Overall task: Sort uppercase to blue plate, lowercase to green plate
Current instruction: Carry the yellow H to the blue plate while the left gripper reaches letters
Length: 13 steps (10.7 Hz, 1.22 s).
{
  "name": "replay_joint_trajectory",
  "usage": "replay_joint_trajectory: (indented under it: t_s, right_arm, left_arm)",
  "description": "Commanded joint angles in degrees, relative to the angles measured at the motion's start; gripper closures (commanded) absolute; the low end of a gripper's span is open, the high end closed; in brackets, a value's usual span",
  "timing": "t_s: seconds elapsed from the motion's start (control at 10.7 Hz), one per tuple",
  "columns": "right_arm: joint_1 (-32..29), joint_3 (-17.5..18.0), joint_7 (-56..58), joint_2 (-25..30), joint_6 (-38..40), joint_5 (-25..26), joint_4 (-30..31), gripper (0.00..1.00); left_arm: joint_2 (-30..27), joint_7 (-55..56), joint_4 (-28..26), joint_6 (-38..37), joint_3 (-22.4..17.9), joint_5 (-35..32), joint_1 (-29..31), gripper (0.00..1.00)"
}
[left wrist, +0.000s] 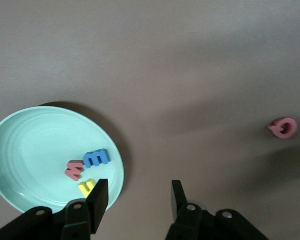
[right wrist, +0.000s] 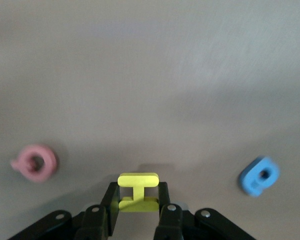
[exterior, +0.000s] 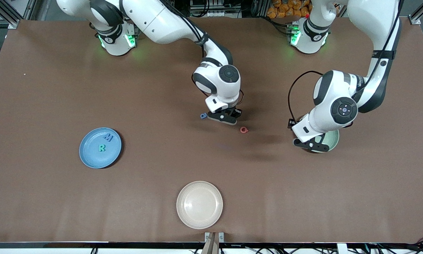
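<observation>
Tabletop (exterior: 38, 88), front view: blue plate (exterior: 91, 155) sits toward the right arm's end with blue M (exterior: 108, 137) and green R (exterior: 102, 147) in it. I see the cream plate (exterior: 199, 204) nearest the camera, bare. Green plate (exterior: 333, 140) lies mostly under the left arm. Red Q (exterior: 244, 130) and blue a (exterior: 203, 115) lie loose mid-table; the right gripper (exterior: 226, 116) is low, just beside the a.

Left wrist view: left gripper (left wrist: 137, 197) has fingers spread and pinches nothing, over the green plate's rim (left wrist: 20, 145). Red z (left wrist: 74, 170), blue m (left wrist: 97, 158) and a yellow letter (left wrist: 87, 187) rest in that plate.

Right wrist view: right gripper (right wrist: 138, 200) is pressed together on the yellow H (right wrist: 138, 192); Q and a lie on either side, apart from it.

I judge five letters placed; H in hand, Q and a left. Room is wide between the grippers and the blue plate, no edge near.
</observation>
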<state>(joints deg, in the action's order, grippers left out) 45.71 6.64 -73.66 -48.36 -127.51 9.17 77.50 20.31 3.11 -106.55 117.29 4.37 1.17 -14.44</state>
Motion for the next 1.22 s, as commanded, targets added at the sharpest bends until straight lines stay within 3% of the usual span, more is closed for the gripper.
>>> replay_joint_trajectory:
  t_s: [0.0,0.28,0.56,0.94,1.12]
  right_arm:
    - [-9.5,3.4,8.7,7.4,9.0,-0.5,2.3,1.00]
    - [-25.5,3.6,27.7,17.3,13.4,-1.4,11.6,1.00]
    - [-40.0,3.6,47.4,18.0,17.6,-2.2,13.6,1.00]
    - [-47.1,3.4,57.4,15.9,16.2,-2.3,17.5,1.00]
    - [-48.9,2.9,59.9,13.0,14.7,-2.6,17.4,1.00]
  left_arm:
    - [-0.4,-2.8,0.3,-0.1,4.0,-0.5,0.0,0.43]
    - [0.6,-3.0,0.4,5.2,10.8,-1.4,0.0,0.45]
    - [3.4,-2.6,2.2,12.9,16.1,-2.4,-2.7,0.46]
    - [11.4,2.7,9.8,14.9,12.5,-7.7,-16.2,0.45]
    - [15.1,4.1,10.4,20.0,12.2,-10.5,-18.6,0.44]
